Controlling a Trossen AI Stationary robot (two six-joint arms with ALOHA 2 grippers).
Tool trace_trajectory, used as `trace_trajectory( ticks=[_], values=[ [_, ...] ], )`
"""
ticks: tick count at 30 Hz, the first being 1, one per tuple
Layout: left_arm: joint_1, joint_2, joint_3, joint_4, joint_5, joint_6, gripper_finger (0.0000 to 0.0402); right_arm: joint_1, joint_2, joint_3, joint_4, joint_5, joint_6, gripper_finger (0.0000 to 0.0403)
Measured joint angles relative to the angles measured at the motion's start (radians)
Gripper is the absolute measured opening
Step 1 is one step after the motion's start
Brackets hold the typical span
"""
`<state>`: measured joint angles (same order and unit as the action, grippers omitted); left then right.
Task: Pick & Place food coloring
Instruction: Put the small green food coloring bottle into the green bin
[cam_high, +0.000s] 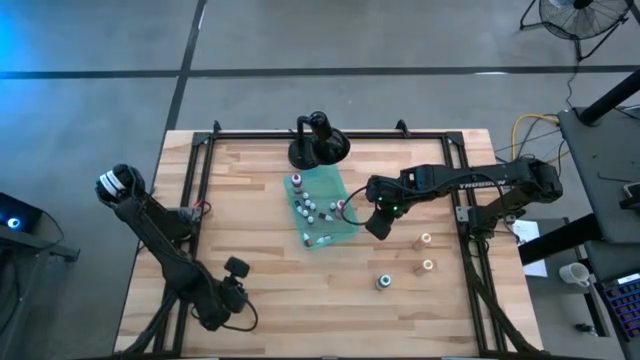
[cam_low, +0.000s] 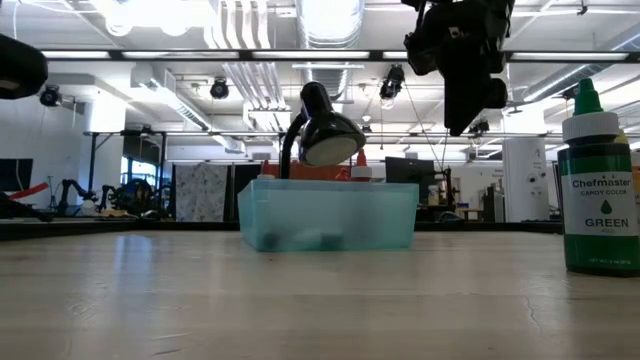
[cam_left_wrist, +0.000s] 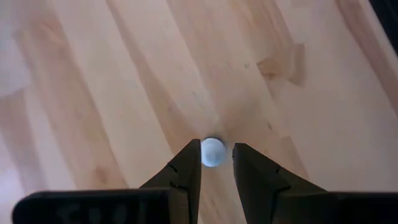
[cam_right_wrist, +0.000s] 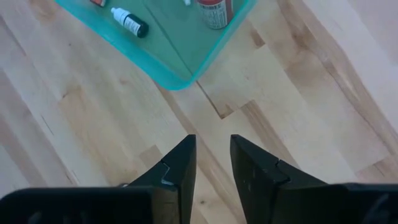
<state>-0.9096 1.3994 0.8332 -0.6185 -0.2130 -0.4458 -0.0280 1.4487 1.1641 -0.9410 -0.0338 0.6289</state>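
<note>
right gripper (cam_high: 377, 224) beside teal tray (cam_high: 344, 236); three bottles (cam_high: 427, 265) stand apart on table (cam_high: 270, 300).

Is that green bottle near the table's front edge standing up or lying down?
Standing upright: the green bottle rests on its base on the table, cap pointing up, label reading level.
</note>
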Motion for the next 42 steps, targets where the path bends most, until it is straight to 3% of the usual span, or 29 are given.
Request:
trace_trajectory(
  ticks=[5, 35, 42],
  values=[
    [0.001, 0.022, -0.003, 0.025, 0.037, -0.002, 0.0067, 0.000, 0.000, 0.000, 0.001, 0.000, 0.000, 0.0096],
    [0.008, 0.083, -0.004, 0.024, 0.030, 0.002, 0.0066, 0.000, 0.000, 0.000, 0.003, 0.001, -0.007, 0.0096],
    [0.014, 0.080, -0.003, 0.010, 0.022, 0.001, 0.0032, 0.000, 0.000, 0.000, 0.003, 0.000, -0.006, 0.0100]
  ],
)
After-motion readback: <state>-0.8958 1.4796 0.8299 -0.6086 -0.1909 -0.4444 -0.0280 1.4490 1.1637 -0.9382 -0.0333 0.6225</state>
